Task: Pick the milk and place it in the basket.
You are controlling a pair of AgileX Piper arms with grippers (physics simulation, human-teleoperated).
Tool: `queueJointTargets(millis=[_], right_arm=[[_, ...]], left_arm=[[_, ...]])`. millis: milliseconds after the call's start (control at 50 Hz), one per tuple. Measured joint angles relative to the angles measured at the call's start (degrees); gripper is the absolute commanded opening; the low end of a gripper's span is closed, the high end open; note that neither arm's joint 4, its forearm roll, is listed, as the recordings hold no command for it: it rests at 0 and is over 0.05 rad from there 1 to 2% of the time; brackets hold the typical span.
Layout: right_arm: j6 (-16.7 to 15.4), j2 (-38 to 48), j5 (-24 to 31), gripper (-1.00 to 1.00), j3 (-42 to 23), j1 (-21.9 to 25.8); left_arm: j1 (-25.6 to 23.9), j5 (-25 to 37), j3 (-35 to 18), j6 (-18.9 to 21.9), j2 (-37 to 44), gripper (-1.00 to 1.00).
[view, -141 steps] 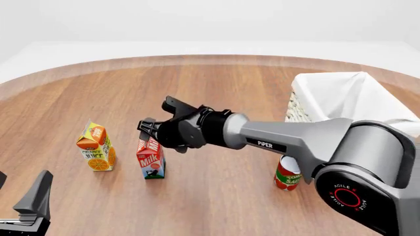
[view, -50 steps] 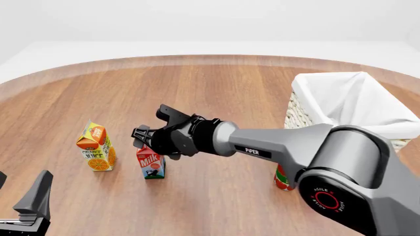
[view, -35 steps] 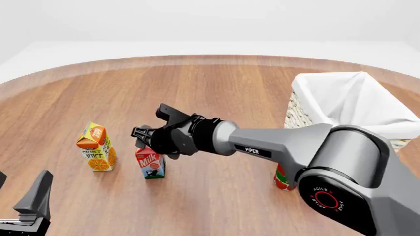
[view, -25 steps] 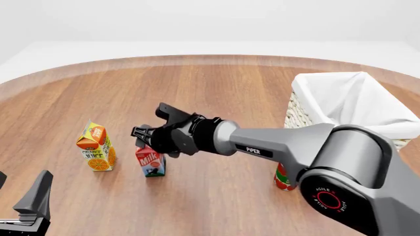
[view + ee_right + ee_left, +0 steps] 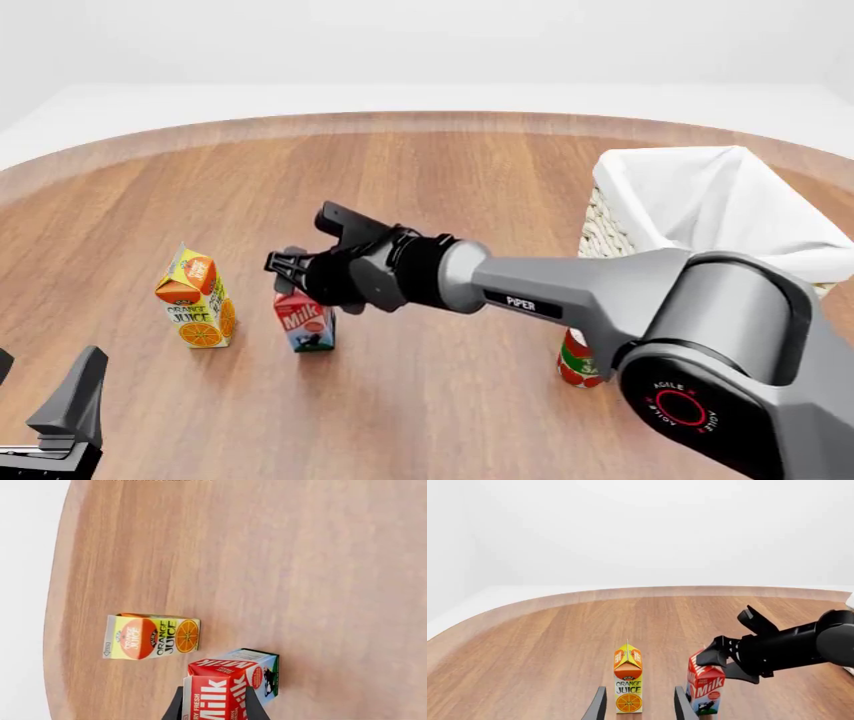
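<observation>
Wooden table [image 5: 441, 200]: right tool [image 5: 296, 283] grips milk [image 5: 306, 324] beside juice [image 5: 198, 299].

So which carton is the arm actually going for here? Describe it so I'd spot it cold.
On the wooden table, two small cartons stand side by side left of the basket. It's the milk, the one nearer the basket, tilted with the right gripper on its top: red with white lettering, unlike the orange juice carton.

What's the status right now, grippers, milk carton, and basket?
Right gripper shut on red-topped gable milk carton, tilted. Left gripper open, idle. White-lined wicker basket waiting; path clear.
</observation>
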Motion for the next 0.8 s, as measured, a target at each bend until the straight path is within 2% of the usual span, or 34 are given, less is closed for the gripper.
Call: queueJointTargets(millis=[460, 800], right_arm=[[-1.45, -2.72, 0.5, -1.0, 0.9, -1.09], [-3.76, -6.93, 1.41, -1.0, 2.09, -3.09]], left_arm=[[0.0, 0.0, 0.0, 0.0, 0.0, 1.0], [0.0, 0.0, 0.0, 0.0, 0.0, 1.0]])
